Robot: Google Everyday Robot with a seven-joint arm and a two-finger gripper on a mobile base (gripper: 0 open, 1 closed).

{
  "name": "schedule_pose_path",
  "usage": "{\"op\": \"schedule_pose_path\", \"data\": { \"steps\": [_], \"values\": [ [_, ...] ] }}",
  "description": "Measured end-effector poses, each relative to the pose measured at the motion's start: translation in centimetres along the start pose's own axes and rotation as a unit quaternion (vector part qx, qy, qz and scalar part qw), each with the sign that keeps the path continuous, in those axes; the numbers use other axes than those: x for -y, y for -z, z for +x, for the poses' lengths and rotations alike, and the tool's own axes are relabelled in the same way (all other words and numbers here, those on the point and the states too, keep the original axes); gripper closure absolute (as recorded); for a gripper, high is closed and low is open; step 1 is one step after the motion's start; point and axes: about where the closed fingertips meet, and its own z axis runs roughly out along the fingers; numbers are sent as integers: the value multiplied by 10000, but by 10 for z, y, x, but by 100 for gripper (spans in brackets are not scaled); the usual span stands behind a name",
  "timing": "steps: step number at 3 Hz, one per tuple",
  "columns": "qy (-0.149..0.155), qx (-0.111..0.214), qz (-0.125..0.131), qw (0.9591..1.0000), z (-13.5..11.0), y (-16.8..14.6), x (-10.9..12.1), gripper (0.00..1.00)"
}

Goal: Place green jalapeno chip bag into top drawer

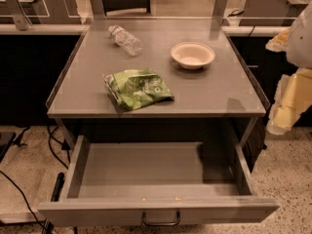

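Chip bag [138, 88] lies on the table [214, 96] near its front edge, above the pulled-out drawer [146, 168]. Tool [288, 104] hangs beside the table's right side, holding nothing visible; how wide it is I cannot tell.

You see a dim, warm-tinted scene, lit from above. The table top [209, 94] carries a soft sheen, and the bowl [192, 55] casts a faint shadow. Deep shadow fills the space under the table and the top drawer [146, 169] at its far right corner. At the right edge, the gripper [282, 113] shows pale and blurred.
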Motion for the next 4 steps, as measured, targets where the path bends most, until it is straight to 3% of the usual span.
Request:
{"op": "schedule_pose_path", "data": {
  "steps": [1, 2, 4],
  "values": [
    [-4, 17, 30, 10000, -1, 1, 1, 0],
    [-73, 289, 87, 9995, -8, -4, 8, 0],
    [-378, 1133, 129, 9928, -40, -27, 32, 0]
  ]
}}
